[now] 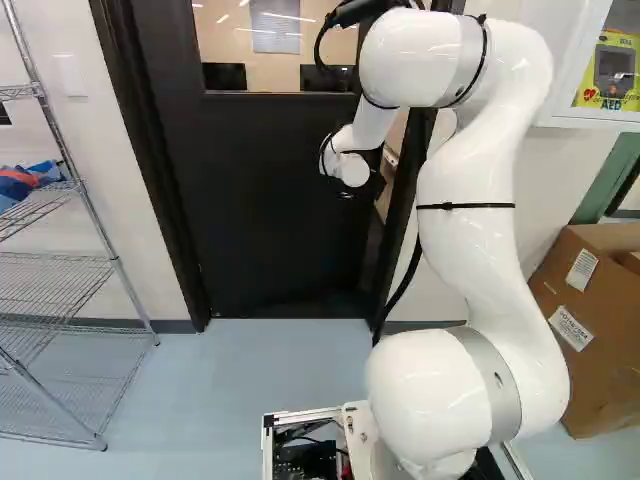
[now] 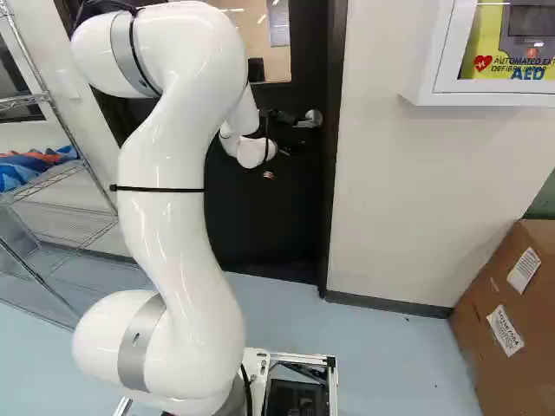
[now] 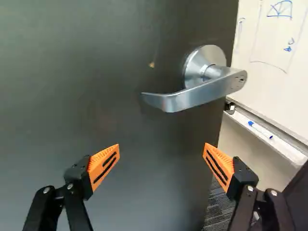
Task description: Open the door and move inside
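Likely a heavy, stiff-swinging door (image 3: 120, 48), standing ajar ahead of the base (image 1: 300, 415), with a smooth, hard handle (image 3: 199, 97) near its free edge; best pushed flat beside that. Seen on the arm (image 1: 465, 240): a high forward arch, ending in an open, empty gripper (image 3: 162, 146) facing the door, short of the handle.

Bright light is spreading evenly, leaving soft gloss on the white arm (image 1: 468, 240). Ahead of the gripper (image 2: 293, 134), the metal handle (image 3: 199, 94) is glinting; above the gripper, pale streaks are glaring across the window (image 1: 235, 60).
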Available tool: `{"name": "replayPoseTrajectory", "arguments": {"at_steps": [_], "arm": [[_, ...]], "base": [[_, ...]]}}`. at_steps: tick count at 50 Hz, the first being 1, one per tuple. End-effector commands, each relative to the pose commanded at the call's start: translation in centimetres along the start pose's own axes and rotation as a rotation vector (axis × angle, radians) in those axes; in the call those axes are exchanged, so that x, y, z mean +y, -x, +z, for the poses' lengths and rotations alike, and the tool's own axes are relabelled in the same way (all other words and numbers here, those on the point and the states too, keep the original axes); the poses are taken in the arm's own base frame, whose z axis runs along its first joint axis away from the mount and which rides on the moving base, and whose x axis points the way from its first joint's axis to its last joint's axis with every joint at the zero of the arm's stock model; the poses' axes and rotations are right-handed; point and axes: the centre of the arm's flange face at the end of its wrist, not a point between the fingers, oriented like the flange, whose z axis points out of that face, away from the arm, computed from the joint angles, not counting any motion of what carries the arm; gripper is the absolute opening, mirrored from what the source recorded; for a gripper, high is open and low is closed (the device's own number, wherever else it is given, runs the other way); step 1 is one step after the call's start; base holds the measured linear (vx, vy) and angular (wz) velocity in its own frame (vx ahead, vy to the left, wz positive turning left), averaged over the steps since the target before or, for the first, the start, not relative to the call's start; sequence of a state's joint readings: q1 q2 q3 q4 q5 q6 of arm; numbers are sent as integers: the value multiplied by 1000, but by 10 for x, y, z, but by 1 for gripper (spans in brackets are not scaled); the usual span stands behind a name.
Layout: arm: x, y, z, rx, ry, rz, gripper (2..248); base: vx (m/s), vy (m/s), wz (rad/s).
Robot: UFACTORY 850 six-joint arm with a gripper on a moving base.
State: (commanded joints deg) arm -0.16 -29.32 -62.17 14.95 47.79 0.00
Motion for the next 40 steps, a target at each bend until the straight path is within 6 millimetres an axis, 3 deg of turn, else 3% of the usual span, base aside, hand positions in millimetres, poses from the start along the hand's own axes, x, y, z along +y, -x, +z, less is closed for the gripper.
{"name": "replayPoseTrajectory", "arguments": {"at_steps": [18,40], "arm": [[-38,7,-9,-18,-173,-127,247],[-80,15,19,-11,-286,-197,247]], "base": [[0,0,0],[0,0,0]]}}
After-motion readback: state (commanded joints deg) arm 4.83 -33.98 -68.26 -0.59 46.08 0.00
